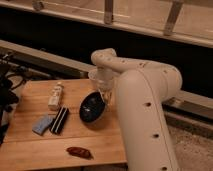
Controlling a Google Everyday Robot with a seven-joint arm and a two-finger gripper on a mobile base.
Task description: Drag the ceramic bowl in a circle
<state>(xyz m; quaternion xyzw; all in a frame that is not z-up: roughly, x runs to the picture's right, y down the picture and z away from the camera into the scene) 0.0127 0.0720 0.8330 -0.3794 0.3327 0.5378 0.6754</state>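
Note:
The ceramic bowl (92, 108), round, glossy and dark navy-black, sits near the middle of the wooden table (35, 145), its right side raised so its inside faces the camera. My gripper (105, 95) comes down from the white arm (145, 100) onto the bowl's upper right rim. A small pale cup (94, 77) stands just behind the bowl, partly covered by the arm's wrist.
A white bottle (55, 96) lies at the left of the table. A blue sponge (42, 125) and a black flat packet (60, 120) lie in front of it. A red-brown item (79, 152) lies near the front edge. Dark cables and gear (6, 95) stand off the table's left side.

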